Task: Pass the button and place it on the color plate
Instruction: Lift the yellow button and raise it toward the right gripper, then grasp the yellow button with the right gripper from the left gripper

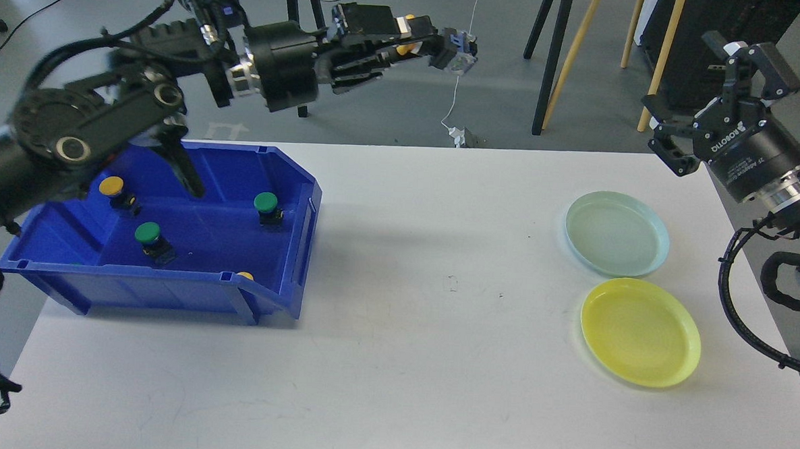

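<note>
My left gripper (456,50) is raised high above the table's far edge, pointing right, and is shut on a yellow button (403,47) that shows only in part between its fingers. My right gripper (690,75) is open and empty, up in the air beyond the table's far right corner. The pale green plate (616,232) and the yellow plate (640,331) lie empty at the right of the table. The blue bin (284,246) at the left holds a yellow button (111,186), two green buttons (148,234) (265,202), and another yellow button (245,276) mostly hidden behind its front wall.
The white table (403,305) spreads bare between the bin and the plates. Black stand legs (296,51) and wooden legs (569,56) stand on the floor behind the table. My left arm's elbow (73,136) hangs over the bin's back left.
</note>
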Robot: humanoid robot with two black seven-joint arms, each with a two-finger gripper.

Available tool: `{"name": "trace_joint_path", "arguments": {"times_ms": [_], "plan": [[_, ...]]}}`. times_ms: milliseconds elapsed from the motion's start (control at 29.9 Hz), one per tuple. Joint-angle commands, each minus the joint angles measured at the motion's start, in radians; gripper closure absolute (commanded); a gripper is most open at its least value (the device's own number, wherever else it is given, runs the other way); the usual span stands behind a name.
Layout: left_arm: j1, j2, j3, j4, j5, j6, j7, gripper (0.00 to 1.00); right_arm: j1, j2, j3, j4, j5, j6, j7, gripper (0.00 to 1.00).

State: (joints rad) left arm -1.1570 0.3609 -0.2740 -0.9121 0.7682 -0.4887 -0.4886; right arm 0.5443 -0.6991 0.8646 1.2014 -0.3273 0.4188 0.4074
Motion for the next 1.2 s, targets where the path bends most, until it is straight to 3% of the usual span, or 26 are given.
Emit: {"name": "trace_joint_path", "arguments": {"times_ms": [0,267,735,969,1069,1170], "plan": [[0.037,-0.118,-0.004,0.091,-0.026,0.000,0.000,0.97,-0.029,-0.007,-0.018,0.108,-0.019,-0.032,0.011,0.00],[0.060,-0.151,-0.005,0.114,-0.040,0.000,0.000,0.97,0.012,0.072,-0.102,0.093,-0.076,-0.049,0.011,0.00],[0.060,-0.152,-0.005,0.114,-0.043,0.000,0.000,0.97,0.204,0.280,-0.279,-0.097,-0.081,-0.097,0.011,0.00],[0.062,-0.151,-0.005,0.116,-0.043,0.000,0.000,0.97,0.215,0.308,-0.282,-0.109,-0.082,-0.103,0.011,0.04],[0.062,-0.151,-0.005,0.116,-0.043,0.000,0.000,0.96,0.215,0.299,-0.282,-0.105,-0.081,-0.104,0.011,0.13],[0.062,-0.151,-0.005,0.116,-0.044,0.000,0.000,0.96,0.213,0.287,-0.282,-0.100,-0.084,-0.103,0.011,0.43]]}}
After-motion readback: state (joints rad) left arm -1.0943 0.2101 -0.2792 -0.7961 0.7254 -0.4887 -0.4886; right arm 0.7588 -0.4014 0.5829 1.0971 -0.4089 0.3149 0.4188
